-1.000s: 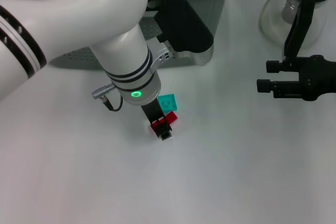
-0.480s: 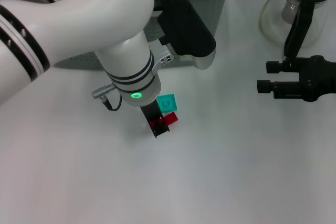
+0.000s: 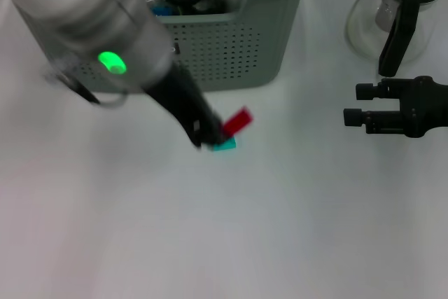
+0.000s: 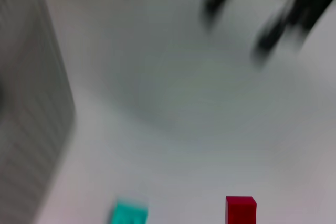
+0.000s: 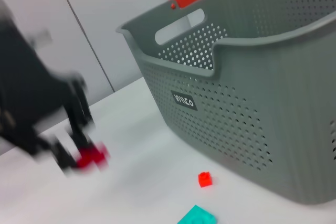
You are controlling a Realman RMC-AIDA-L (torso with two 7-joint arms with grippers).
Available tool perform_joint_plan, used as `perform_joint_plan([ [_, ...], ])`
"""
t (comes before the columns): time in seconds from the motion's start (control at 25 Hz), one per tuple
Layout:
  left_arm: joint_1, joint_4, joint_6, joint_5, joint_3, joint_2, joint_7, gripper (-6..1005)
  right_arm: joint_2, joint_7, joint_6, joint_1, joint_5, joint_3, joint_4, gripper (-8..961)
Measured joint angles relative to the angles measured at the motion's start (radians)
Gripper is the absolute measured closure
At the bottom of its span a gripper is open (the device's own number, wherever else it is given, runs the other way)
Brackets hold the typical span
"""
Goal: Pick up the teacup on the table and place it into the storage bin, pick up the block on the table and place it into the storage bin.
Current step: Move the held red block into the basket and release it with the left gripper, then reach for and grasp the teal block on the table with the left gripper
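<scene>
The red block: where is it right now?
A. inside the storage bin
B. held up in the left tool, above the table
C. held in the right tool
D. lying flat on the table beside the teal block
B. In the head view the red block is tilted at the tip of the left tool, above the teal block, which is on the table.
</scene>
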State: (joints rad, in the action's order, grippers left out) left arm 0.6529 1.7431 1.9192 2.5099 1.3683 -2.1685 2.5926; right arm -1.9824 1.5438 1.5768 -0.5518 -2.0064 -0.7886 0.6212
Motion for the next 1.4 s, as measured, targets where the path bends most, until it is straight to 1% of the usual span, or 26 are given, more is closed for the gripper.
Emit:
perform_joint_plan([
  [0.08, 0.026, 0.050, 0.029, -0.018, -0.145, 0.009, -0.030, 813, 0.000, 0.000, 0.001, -0.002, -0.001, -0.001, 0.000, 209],
  [0.12, 0.046, 0.062, 0.033, -0.010, -0.224, 0.019, -0.048, 813, 0.000, 0.000, 0.001, -0.002, -0.001, -0.001, 0.000, 209],
  [0.16, 0.059, 0.059, 0.025, 0.001, -0.258, 0.028, -0.054, 812, 0.000, 0.000, 0.002, -0.006, -0.001, -0.003, 0.000, 209],
  [0.2, 0.059, 0.059, 0.025, 0.001, -0.258, 0.028, -0.054, 812, 0.000, 0.000, 0.002, -0.006, -0.001, -0.003, 0.000, 209],
  [0.24, 0.088, 0.041, 0.003, 0.020, -0.325, 0.052, -0.064, 812, -0.001, 0.000, 0.004, -0.007, -0.002, -0.004, 0.000, 209],
  [0.28, 0.114, 0.011, -0.030, 0.037, -0.372, 0.078, -0.066, 812, -0.001, 0.000, 0.006, -0.008, -0.002, -0.003, 0.001, 209],
  [0.36, 0.149, -0.076, -0.112, 0.062, -0.421, 0.128, -0.057, 811, -0.001, 0.000, 0.011, -0.011, -0.002, -0.004, 0.004, 209],
  [0.44, 0.179, -0.191, -0.208, 0.088, -0.438, 0.164, -0.037, 811, -0.001, 0.004, 0.015, -0.013, -0.002, -0.005, 0.008, 209],
  [0.52, 0.204, -0.285, -0.277, 0.113, -0.442, 0.186, -0.026, 810, -0.001, 0.006, 0.020, -0.015, -0.002, -0.006, 0.010, 209],
  [0.56, 0.220, -0.349, -0.314, 0.130, -0.443, 0.197, -0.024, 810, -0.001, 0.006, 0.021, -0.017, -0.002, -0.007, 0.010, 208],
  [0.6, 0.238, -0.407, -0.343, 0.146, -0.444, 0.203, -0.023, 810, -0.002, 0.006, 0.022, -0.018, -0.002, -0.007, 0.011, 208],
  [0.68, 0.254, -0.465, -0.389, 0.170, -0.442, 0.207, -0.025, 809, -0.002, 0.006, 0.022, -0.020, -0.003, -0.008, 0.011, 208],
  [0.76, 0.258, -0.488, -0.440, 0.193, -0.438, 0.202, -0.027, 809, -0.002, 0.003, 0.022, -0.021, -0.003, -0.008, 0.008, 209],
  [0.84, 0.256, -0.492, -0.470, 0.210, -0.437, 0.197, -0.028, 730, -0.003, 0.002, 0.023, -0.023, -0.003, -0.010, 0.006, 209],
  [0.96, 0.252, -0.481, -0.471, 0.216, -0.439, 0.196, -0.029, 611, -0.003, 0.000, 0.026, -0.023, -0.003, -0.011, 0.005, 209],
  [1.08, 0.221, -0.423, -0.421, 0.164, -0.447, 0.193, -0.049, 494, -0.003, -0.006, 0.028, -0.024, -0.003, -0.018, 0.006, 208],
  [1.16, 0.181, -0.367, -0.335, 0.050, -0.461, 0.178, -0.114, 415, -0.003, -0.009, 0.029, -0.030, -0.003, -0.029, 0.009, 208],
  [1.2, 0.154, -0.340, -0.279, -0.026, -0.473, 0.165, -0.162, 376, -0.003, -0.010, 0.029, -0.033, -0.003, -0.036, 0.010, 208],
  [1.24, 0.128, -0.317, -0.211, -0.118, -0.490, 0.150, -0.222, 355, -0.003, -0.010, 0.030, -0.044, -0.003, -0.057, 0.010, 207],
  [1.28, 0.080, -0.289, -0.105, -0.256, -0.515, 0.121, -0.319, 334, -0.003, -0.010, 0.030, -0.044, -0.003, -0.057, 0.010, 207],
  [1.32, 0.080, -0.289, -0.105, -0.256, -0.515, 0.121, -0.319, 313, -0.002, -0.011, 0.029, -0.049, -0.003, -0.065, 0.010, 207],
  [1.36, 0.051, -0.280, -0.061, -0.317, -0.524, 0.103, -0.368, 292, -0.001, -0.013, 0.029, -0.054, -0.003, -0.073, 0.011, 207],
  [1.4, 0.051, -0.280, -0.061, -0.317, -0.524, 0.103, -0.368, 270, 0.000, -0.017, 0.029, -0.061, -0.003, -0.082, 0.010, 207],
])
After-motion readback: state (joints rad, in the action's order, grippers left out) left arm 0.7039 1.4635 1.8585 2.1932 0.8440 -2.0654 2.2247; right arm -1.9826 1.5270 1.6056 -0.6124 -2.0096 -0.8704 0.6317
